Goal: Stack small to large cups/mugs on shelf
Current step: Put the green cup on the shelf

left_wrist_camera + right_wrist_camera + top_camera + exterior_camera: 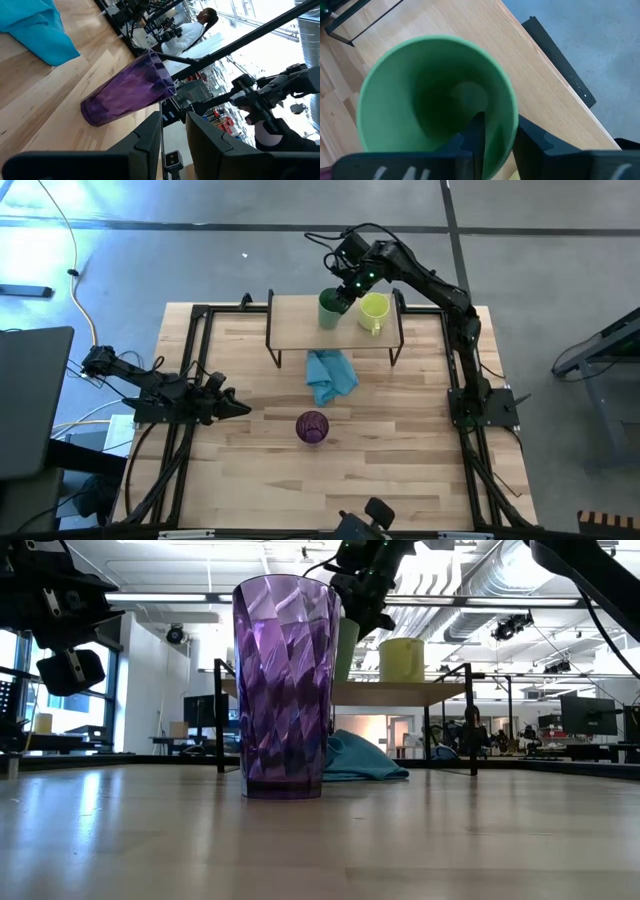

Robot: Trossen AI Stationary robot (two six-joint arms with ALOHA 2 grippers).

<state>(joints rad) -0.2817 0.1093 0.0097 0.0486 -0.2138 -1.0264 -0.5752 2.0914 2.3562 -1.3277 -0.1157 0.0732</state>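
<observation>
At the top centre of the high view, the right gripper (495, 145) straddles the rim of the green cup (329, 310) on the shelf (300, 325), fingers slightly parted. The left gripper (238, 409) waits at left, fingers narrowly apart and empty, near the purple tumbler (312, 427).

Upper centre: green cup (329, 311) and yellow-green mug (375, 310) upright on the shelf (300, 332); purple tumbler (312, 427) upright, frame centre.

Bright overhead light, window glare, soft shadows
</observation>
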